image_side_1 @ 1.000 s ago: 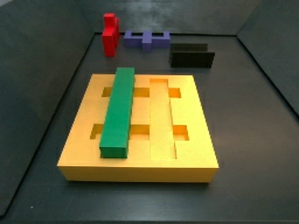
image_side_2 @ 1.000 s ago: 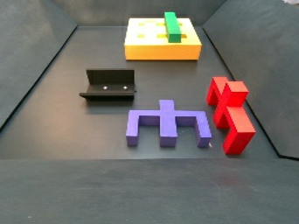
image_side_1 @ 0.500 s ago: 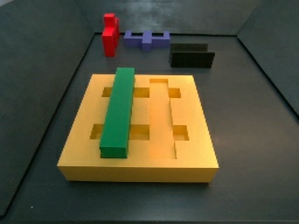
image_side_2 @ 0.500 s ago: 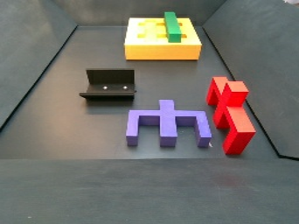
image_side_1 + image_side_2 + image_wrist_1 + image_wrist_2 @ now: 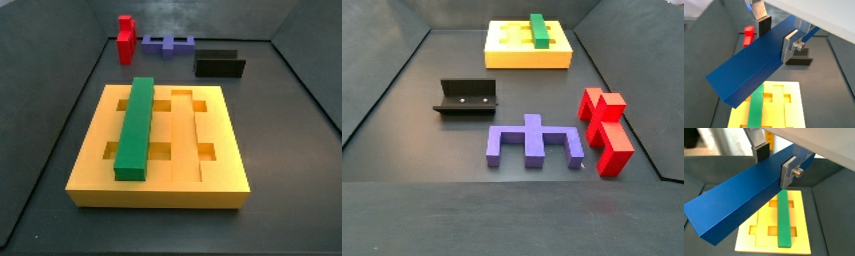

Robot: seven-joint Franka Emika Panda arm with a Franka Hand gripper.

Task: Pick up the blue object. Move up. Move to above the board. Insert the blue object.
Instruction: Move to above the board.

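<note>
Pincer (image 5: 776, 31) clamped on the blue object (image 5: 761, 60), high above the board (image 5: 801, 235); neither shows in side views. I judge the bar's long axis runs skewed to the empty groove beside green bar (image 5: 783, 218).

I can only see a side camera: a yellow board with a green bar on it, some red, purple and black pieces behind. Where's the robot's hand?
Observer: Out of both side views. The wrist views show the gripper above the large yellow grooved board.
Operator: Is it holding anything?
Observer: Yes, the long deep-blue rectangular bar, clamped between its silver fingers.
Operator: Is the bar in the board yet?
Observer: No. It hangs tilted above the board, beside the long green bar lying in one groove.
</note>
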